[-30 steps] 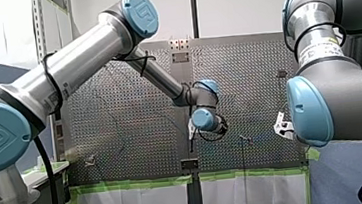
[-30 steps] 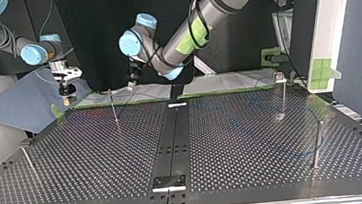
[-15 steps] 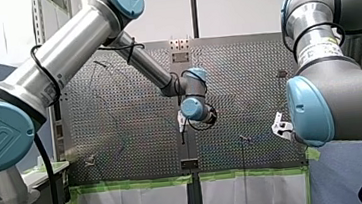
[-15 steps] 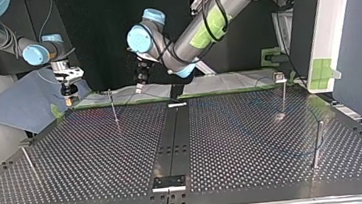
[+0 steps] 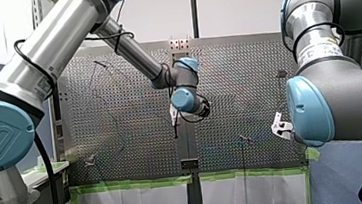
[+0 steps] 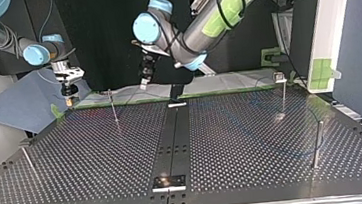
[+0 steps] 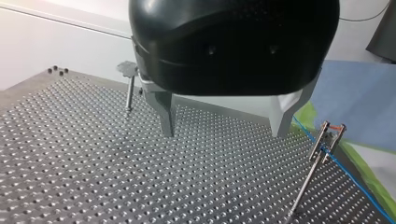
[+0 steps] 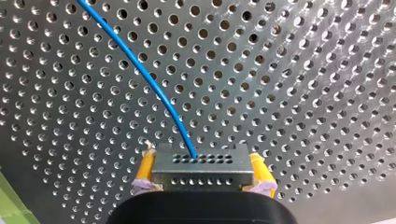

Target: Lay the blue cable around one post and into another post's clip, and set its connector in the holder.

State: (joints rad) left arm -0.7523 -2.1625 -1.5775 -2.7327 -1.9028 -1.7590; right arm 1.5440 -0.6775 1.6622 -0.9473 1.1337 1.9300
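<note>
My left gripper (image 7: 223,133) is wide open with nothing between its metal fingers (image 7: 167,122), hanging above the perforated table (image 7: 70,163). Over the last second it has lifted and swung away from the clip post (image 7: 322,149) toward the middle of the top view, and it now hangs clear of that post's head. From its wrist view, the blue cable (image 7: 355,186) crosses the post right at the clip. I cannot tell whether it is properly seated there or only lying against it. I read the retreat as the left arm being finished with the clipping.

My right gripper (image 8: 203,177) has barely moved in that time. It is closed on the connector (image 8: 203,163), with a yellow pad pressed to each side, and the cable leaves the connector's face and curves off over the holes. In the top view this gripper sits at the far left corner, just beside the table's edge. That leaves the connector to be set down, and I cannot pick out the holder with any certainty.

For that move, the clip post stands near the right gripper, a second post (image 7: 129,88) stands further off, and my left arm still hangs over the dark centre strip (image 6: 172,138). Pulling hard on the connector could drag the cable out of the clip
</note>
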